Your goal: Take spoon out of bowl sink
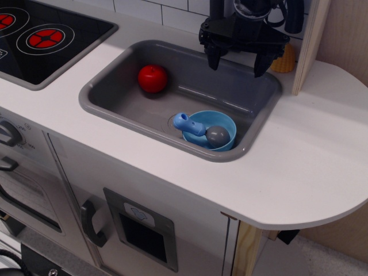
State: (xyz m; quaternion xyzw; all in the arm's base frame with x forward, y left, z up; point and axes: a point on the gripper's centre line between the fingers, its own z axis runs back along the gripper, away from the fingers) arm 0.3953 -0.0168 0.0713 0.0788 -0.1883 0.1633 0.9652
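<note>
Amid white counter (310,155), grey sink (115,99) with bowl (225,124), spoon (198,127).

White counter (310,167), rounded at right front corner, smooth and evenly lit. Black stovetop (40,40) inset at left rear corner, two red burner rings visible. White tiled wall (155,8) along rear edge, grey grout lines. Pale wood upright (310,43) at right rear, standing on counter. Below front edge: white cabinet front (190,230) with grey handle (92,221) and dark square window (144,236); grey knob (8,133) at far left. Wood leg (248,253) under right front corner. Grey floor (322,259) at lower right.
</note>
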